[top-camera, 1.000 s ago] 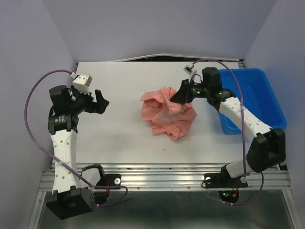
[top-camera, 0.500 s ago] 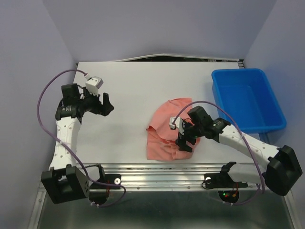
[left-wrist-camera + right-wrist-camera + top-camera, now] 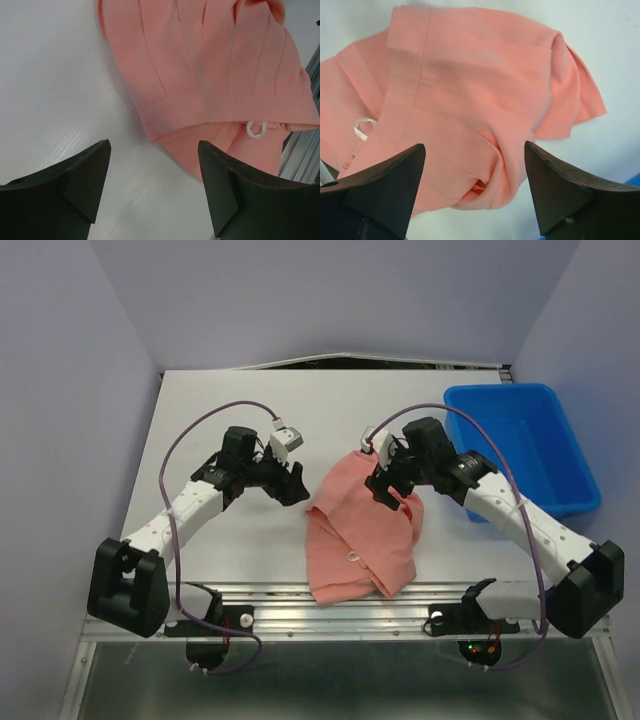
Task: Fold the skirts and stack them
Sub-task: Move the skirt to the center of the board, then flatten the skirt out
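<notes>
Hovering over skirt [image 3: 358, 535] far edge: right hand [image 3: 384, 496]; left hand [image 3: 296, 487] just beside; both spread wide, empty.

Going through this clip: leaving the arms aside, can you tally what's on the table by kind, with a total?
Salmon-pink skirt: 1
Blue plastic bin: 1
Total: 2

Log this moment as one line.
skirt: rumpled on table, unfolded | left tool: open, at its left edge | right tool: open, over it
</notes>
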`<state>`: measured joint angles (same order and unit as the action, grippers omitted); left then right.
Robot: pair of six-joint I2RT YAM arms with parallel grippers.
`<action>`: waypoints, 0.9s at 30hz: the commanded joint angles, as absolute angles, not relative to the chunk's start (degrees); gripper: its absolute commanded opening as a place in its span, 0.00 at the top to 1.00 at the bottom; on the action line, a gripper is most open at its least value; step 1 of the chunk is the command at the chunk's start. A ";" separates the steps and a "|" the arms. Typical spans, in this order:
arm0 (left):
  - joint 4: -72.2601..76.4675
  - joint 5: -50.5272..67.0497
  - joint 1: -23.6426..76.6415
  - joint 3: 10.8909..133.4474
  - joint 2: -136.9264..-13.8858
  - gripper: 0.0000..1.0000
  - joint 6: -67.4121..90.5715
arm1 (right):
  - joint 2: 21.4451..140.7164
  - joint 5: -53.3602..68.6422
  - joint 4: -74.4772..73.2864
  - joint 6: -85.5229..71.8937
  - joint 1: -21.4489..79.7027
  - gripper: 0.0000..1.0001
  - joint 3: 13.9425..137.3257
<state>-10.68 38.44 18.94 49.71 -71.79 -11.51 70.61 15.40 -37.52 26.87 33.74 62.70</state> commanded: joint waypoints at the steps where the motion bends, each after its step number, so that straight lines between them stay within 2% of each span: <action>1: -1.41 38.06 20.92 47.81 -75.14 0.24 -7.47 | 74.96 19.07 -40.77 26.27 33.75 0.19 65.92; 9: -3.86 32.34 24.61 48.16 -77.61 0.25 -16.87 | 71.46 19.60 -37.37 28.04 35.50 0.21 59.68; 14: -6.34 43.06 21.98 47.46 -75.07 0.26 -16.02 | 72.42 18.72 -30.25 38.56 37.52 0.20 60.03; 19: -8.96 52.36 13.91 49.65 -76.55 0.23 -13.10 | 76.19 19.34 -22.86 49.99 41.30 0.07 59.68; 22: -9.84 54.22 9.60 50.80 -77.61 0.22 -12.83 | 79.80 20.12 -21.80 59.81 42.28 0.03 59.42; 27: -10.37 53.79 6.68 51.06 -77.26 0.21 -13.88 | 85.06 21.97 -21.80 66.61 45.70 0.01 59.59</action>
